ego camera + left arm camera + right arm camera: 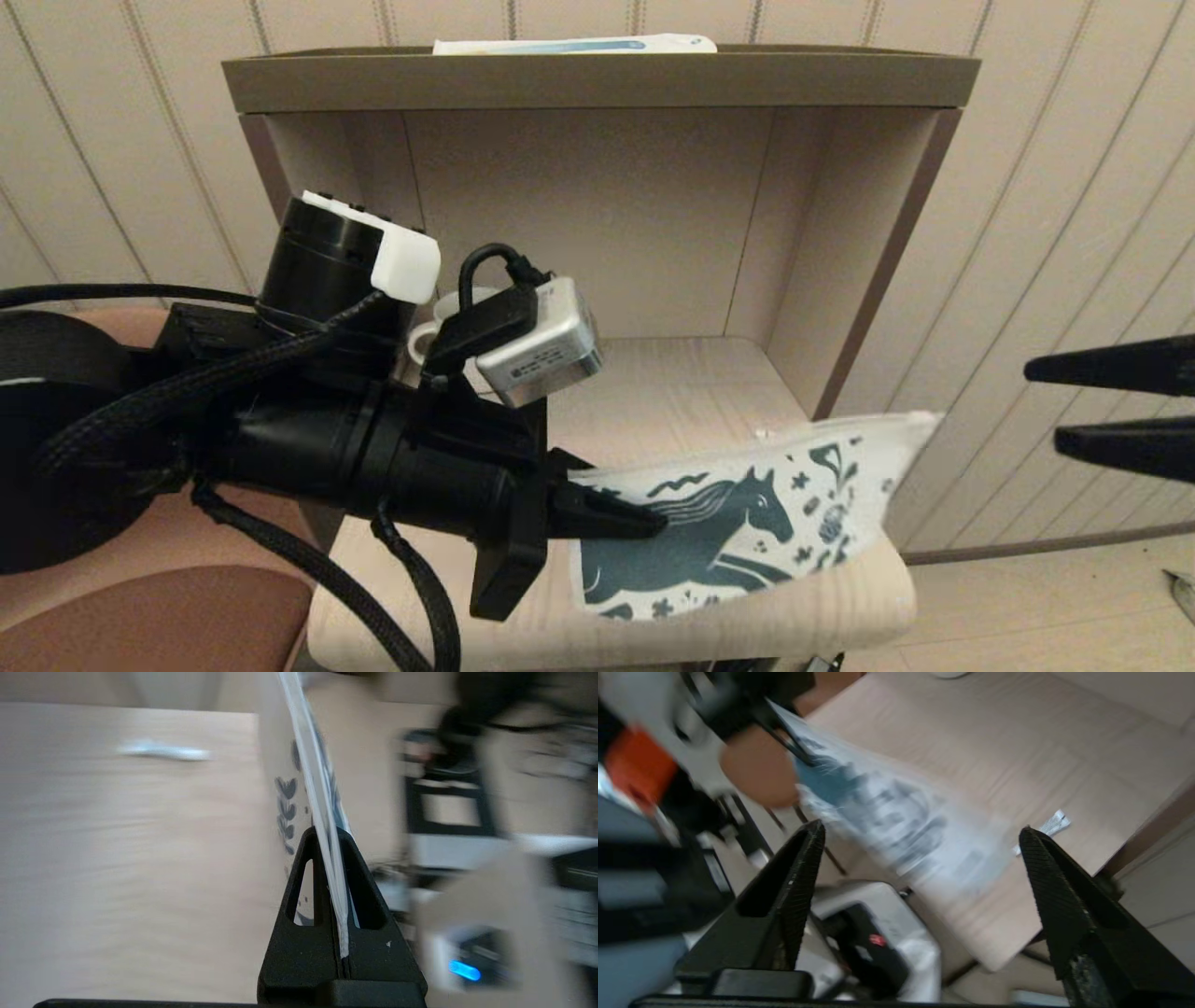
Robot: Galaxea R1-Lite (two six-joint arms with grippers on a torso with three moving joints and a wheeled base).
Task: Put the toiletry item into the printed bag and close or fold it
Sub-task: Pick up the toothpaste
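The printed bag (747, 527), white with a dark teal horse, hangs at a slant just above the front of the lower shelf board (672, 392). My left gripper (653, 523) is shut on its left end. The left wrist view shows the bag's edge (303, 751) pinched between the left gripper's (327, 833) black fingers. My right gripper (1043, 403) is open in the air beyond the bag's right end. Its wrist view shows the bag (896, 821) blurred ahead of the right gripper (920, 828). A white and blue toiletry tube (574, 44) lies on the cabinet's top.
A white mug (439, 322) stands at the back left of the shelf, mostly hidden by my left arm. A small white tube (764, 433) lies on the board near its right side wall (840, 280). A brown seat (140, 616) sits to the lower left.
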